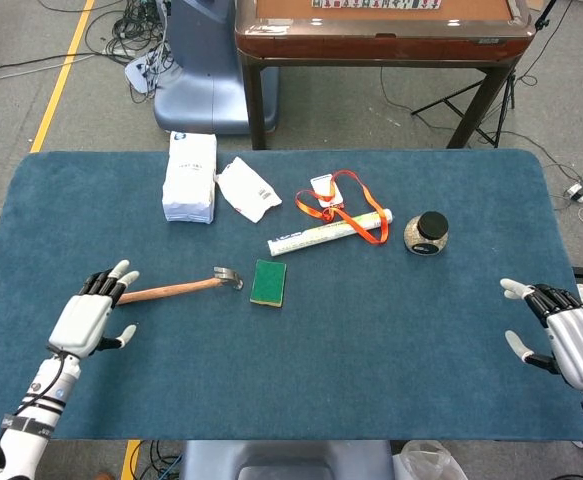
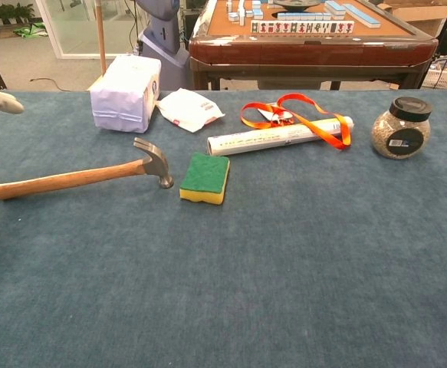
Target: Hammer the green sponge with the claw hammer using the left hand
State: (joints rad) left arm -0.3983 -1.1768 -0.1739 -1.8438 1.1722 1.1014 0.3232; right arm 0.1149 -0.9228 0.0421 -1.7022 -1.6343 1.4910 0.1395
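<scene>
Claw hammer (image 2: 81, 176) lies beside green sponge (image 2: 205, 177), head nearly touching.

On the blue table cover (image 1: 391, 340) a white paper package (image 1: 190, 176) stands at the far left, with a crumpled white bag (image 1: 248, 188) just beside it. An orange lanyard (image 1: 342, 207) lies across a white rolled tube (image 1: 328, 232). A black-lidded glass jar (image 1: 427, 233) stands near the tube's right end.

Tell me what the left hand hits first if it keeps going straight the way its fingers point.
Most likely the white paper package: the left hand is open, its fingers aimed up and right over the hammer's handle toward the package. They are not touching the handle, but hovering above.
</scene>
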